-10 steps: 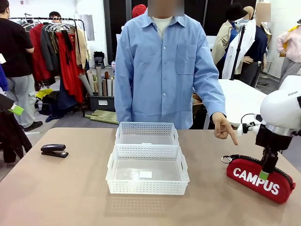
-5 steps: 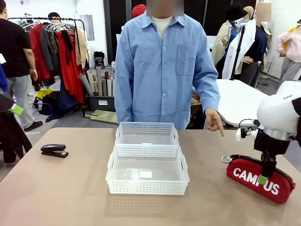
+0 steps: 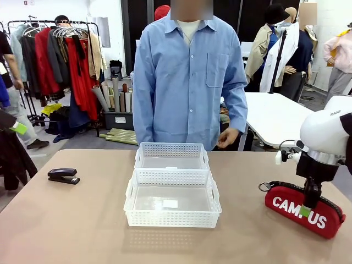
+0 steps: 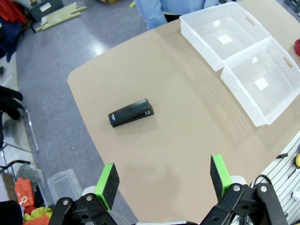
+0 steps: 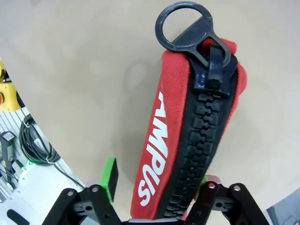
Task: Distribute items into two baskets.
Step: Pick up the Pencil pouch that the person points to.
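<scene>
The right gripper (image 3: 306,210) is reaching down over the red soft zip pouch with white "CAMPUS" lettering (image 3: 286,204), which is lying on the right part of the tan table (image 3: 82,225). Its green-padded fingers are straddling the pouch with the jaws apart, and a gap is showing beside one pad (image 5: 110,177). The left gripper (image 4: 163,180) is hanging wide open above the table's edge, holding nothing. The small black stapler (image 3: 63,176) is sitting near the left edge, well apart from it. The two white perforated plastic baskets are touching at mid-table, one (image 3: 172,219) nearer, the other behind it.
</scene>
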Controlling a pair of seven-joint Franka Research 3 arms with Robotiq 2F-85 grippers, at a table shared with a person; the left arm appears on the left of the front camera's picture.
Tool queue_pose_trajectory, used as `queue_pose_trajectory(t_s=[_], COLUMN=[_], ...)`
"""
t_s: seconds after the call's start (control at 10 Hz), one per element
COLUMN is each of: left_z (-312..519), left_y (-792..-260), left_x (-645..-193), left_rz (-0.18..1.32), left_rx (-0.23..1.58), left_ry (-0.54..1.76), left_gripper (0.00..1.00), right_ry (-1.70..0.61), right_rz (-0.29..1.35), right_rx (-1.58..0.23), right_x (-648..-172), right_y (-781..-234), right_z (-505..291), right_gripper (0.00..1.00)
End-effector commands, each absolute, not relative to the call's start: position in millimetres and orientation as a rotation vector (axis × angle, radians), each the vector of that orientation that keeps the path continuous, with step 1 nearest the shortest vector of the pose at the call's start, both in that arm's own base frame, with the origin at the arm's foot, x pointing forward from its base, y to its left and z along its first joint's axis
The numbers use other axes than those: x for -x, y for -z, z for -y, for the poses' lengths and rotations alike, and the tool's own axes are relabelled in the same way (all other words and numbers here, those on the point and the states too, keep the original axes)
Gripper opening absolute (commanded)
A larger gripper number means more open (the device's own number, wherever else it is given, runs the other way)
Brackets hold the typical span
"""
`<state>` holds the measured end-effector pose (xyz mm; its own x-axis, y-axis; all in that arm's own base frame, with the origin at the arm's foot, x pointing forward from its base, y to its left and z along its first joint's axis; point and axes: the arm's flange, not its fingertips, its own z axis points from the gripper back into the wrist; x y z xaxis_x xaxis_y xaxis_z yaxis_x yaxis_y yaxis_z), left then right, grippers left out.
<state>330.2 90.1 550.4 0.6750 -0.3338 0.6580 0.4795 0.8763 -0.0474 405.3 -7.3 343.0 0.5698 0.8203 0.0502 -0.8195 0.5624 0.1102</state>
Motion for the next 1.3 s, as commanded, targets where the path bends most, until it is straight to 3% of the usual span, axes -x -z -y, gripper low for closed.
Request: queue_pose_trajectory(t_s=[0.0,0.1,0.9,1.2], left_z=[-91,-91,-91,-91], left_y=[-550,-550,-550,-550], left_x=[-330,-330,-330,-330], left_rz=[0.69,0.69,0.69,0.69], left_rx=[0.221,0.221,0.221,0.221], left_ry=[0.461,0.461,0.461,0.461], left_gripper=[1.0,1.0,1.0,1.0], right_ry=[-0.994,-0.996,-1.006,-1.025], right_rz=[0.008,0.007,0.033,0.016], right_rx=[-0.147,-0.144,-0.176,-0.155], right_x=[-410,-411,-419,-445], right_y=[-341,-341,-346,-390], right_z=[13,13,20,30], right_gripper=[0.18,0.0,0.0,0.0])
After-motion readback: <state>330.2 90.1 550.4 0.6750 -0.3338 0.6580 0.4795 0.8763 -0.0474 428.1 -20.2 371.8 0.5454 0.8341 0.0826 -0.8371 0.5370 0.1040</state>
